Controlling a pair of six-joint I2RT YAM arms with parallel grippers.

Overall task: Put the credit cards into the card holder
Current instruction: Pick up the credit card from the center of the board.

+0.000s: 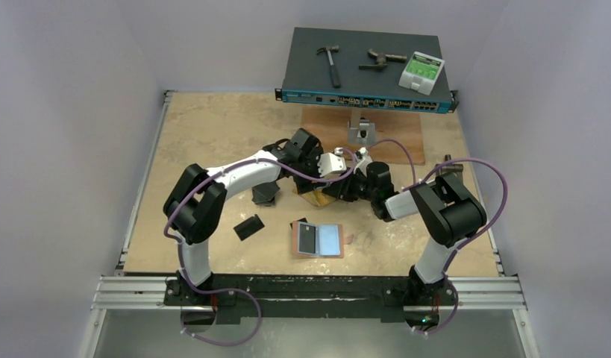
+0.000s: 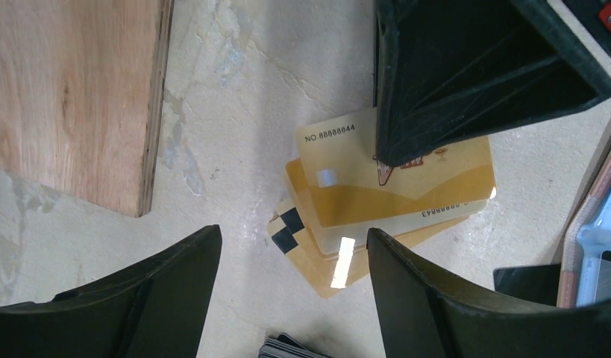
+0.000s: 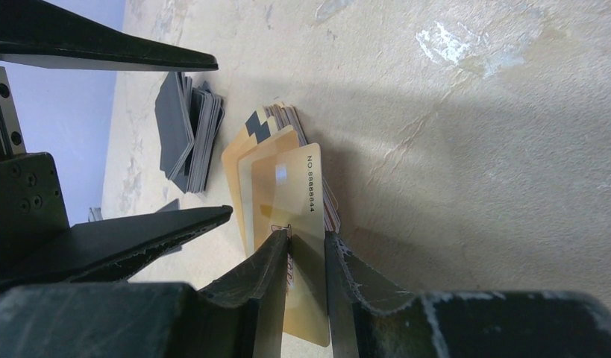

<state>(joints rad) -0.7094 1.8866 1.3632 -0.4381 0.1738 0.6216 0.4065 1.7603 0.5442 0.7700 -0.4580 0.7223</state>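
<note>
The right tool [image 3: 306, 237] has its fingers drawn almost together, with only a narrow gap between the tips. The face of the top gold card [image 3: 291, 186] shows in that gap. I cannot tell whether the pads really pinch it or only press on it. Directly under that card sits the fanned gold stack [image 3: 241, 160]. Further out past the tips and off to one side is a stack of black cards [image 3: 186, 127], all flat on the surface [image 3: 474, 149]. The left tool [image 2: 293, 237] hangs opposite, above the same gold stack, fingers wide apart and holding nothing. Back toward the arm bases the card holder [image 1: 330, 240] lies open, with a single black card [image 1: 248, 227] off on the left tool's side.

By their look these cards are light, thin, stiff with a little spring, and glossy, so likely to slip. Lying flat they offer only an edge, best taken where the top card overhangs its neighbours.

The right tool covers part of the top card's print and one edge. How many cards the stack holds is unclear. The holder's slots are too small to read from above and cut off in the left wrist view.
</note>
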